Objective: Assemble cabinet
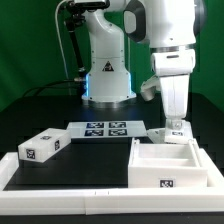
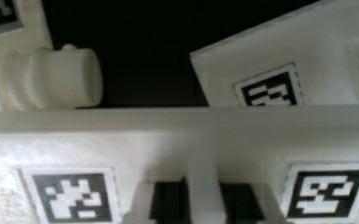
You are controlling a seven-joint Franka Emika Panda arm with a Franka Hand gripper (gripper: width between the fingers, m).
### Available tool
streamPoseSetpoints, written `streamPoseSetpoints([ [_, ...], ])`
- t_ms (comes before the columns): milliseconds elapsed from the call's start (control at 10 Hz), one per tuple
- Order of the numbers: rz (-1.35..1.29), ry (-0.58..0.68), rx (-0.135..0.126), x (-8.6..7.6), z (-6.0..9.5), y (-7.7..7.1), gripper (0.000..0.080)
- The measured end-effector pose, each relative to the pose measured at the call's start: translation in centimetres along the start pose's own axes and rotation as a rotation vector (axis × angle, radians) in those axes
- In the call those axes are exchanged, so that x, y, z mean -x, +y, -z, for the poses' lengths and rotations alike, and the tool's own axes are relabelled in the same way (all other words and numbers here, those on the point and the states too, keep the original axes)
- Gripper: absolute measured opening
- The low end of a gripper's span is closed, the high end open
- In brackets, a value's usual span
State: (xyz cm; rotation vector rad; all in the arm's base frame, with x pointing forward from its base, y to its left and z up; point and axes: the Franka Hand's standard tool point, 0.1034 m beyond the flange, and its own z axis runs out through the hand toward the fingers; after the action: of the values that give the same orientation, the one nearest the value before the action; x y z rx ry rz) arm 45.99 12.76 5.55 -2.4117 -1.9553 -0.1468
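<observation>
The cabinet [image 1: 170, 165], a large open white box with a tag on its front, lies at the exterior view's lower right. My gripper [image 1: 176, 124] stands straight down just behind the cabinet's far wall, on a white tagged piece [image 1: 160, 133]. In the wrist view the gripper [image 2: 202, 200] shows two dark fingers [image 2: 167, 200] close together with a strip of white between them. A white bar [image 2: 140, 150] with a tag on either side runs across there. Another tagged white panel [image 2: 274, 80] lies beyond it. The jaws look shut on the white piece.
A small white tagged block [image 1: 45, 147] lies at the exterior view's left. The marker board [image 1: 105, 128] lies flat mid-table before the robot base [image 1: 105, 70]. A low white rim [image 1: 60, 190] borders the black mat. A rounded white part [image 2: 51, 75] shows in the wrist view.
</observation>
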Motion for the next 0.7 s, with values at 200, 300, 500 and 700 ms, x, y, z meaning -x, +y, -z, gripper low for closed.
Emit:
streamPoseSetpoints([
  [200,-0.019,0.002,0.001,-0.1,-0.09,0.6,0.007],
  [300,-0.026,0.002,0.001,-0.09,-0.08,0.62,0.007],
  [500,-0.027,0.003,0.002,-0.06,-0.07,0.64,0.007],
  [700,-0.027,0.003,0.002,-0.05,-0.08,0.7,0.007],
])
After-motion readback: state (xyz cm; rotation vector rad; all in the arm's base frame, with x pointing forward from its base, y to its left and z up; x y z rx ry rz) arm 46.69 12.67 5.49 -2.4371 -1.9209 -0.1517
